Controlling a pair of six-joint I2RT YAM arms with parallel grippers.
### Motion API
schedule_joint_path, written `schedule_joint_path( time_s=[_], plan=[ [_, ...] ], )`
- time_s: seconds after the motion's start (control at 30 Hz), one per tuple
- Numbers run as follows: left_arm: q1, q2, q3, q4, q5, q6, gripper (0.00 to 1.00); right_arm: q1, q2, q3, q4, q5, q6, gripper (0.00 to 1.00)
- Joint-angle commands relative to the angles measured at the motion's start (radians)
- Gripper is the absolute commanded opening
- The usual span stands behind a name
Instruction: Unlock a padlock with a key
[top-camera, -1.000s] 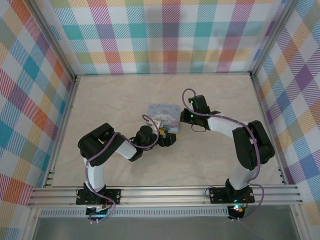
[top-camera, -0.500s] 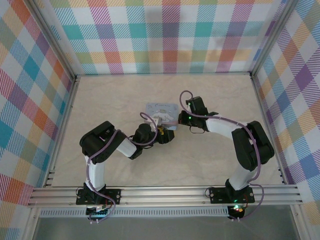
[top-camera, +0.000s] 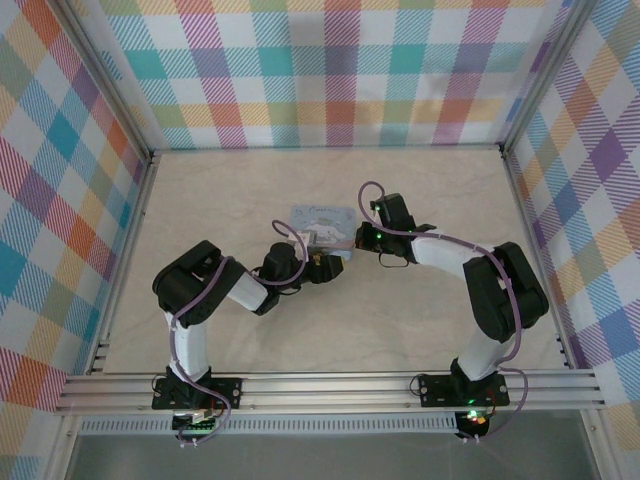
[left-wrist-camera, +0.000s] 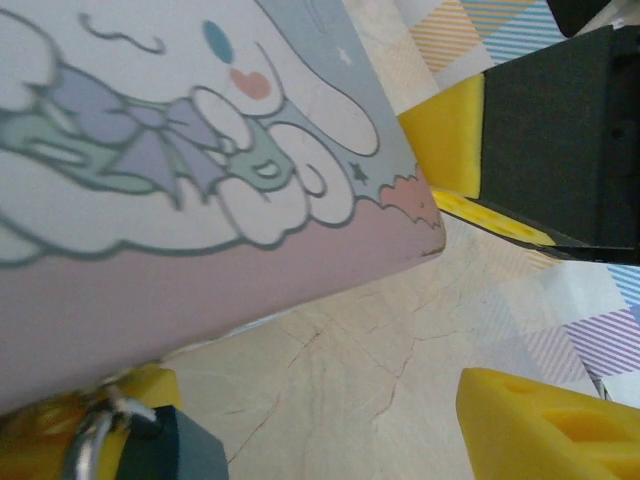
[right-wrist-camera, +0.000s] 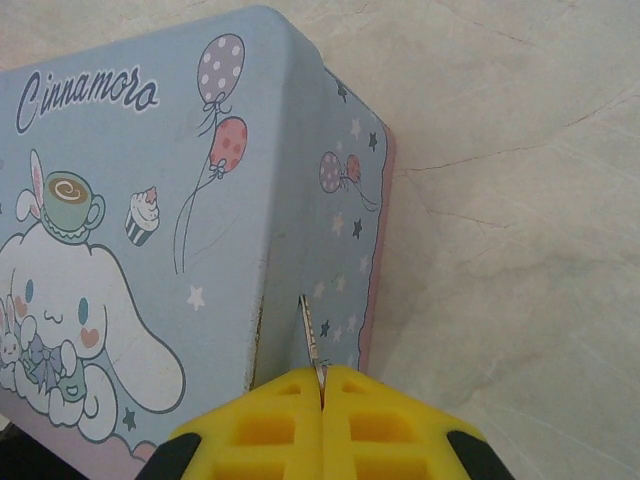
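Right wrist view: the right claw (right-wrist-camera: 322, 385), at the bottom, pinches the thin key (right-wrist-camera: 312, 335), which pokes up beside the blue tin box (right-wrist-camera: 150, 200). Left wrist view: the left claw (left-wrist-camera: 320, 440) is wide apart, with the little dark padlock (left-wrist-camera: 160, 450) at the bottom left, just below the box.

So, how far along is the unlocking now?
Done: the right gripper is shut on the key. In hand: the key is held beside the tin box, while the padlock sits by one finger of the open left gripper. Left: inserting the key and turning it.
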Motion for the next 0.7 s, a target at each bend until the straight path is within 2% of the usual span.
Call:
schedule_joint_path(
  time_s=[0.0, 0.23, 0.33, 0.6, 0.67],
  plan=[
    [0.027, -0.016, -0.041, -0.129, 0.002, -0.004, 0.71, 0.009, -0.006, 0.002, 0.007, -0.022, -0.018, 0.00],
    [0.046, -0.027, -0.034, -0.204, 0.035, 0.015, 0.53, 0.010, -0.002, 0.002, 0.015, -0.029, -0.014, 0.00],
    [0.055, -0.033, -0.040, -0.224, 0.043, 0.016, 0.51, 0.010, -0.005, -0.005, 0.021, -0.029, -0.013, 0.00],
    [0.077, -0.049, -0.022, -0.303, 0.065, 0.042, 0.38, 0.010, -0.006, -0.010, 0.028, -0.034, -0.010, 0.00],
    [0.083, -0.050, -0.013, -0.316, 0.076, 0.047, 0.33, 0.009, -0.007, -0.011, 0.031, -0.037, -0.010, 0.00]
  ],
)
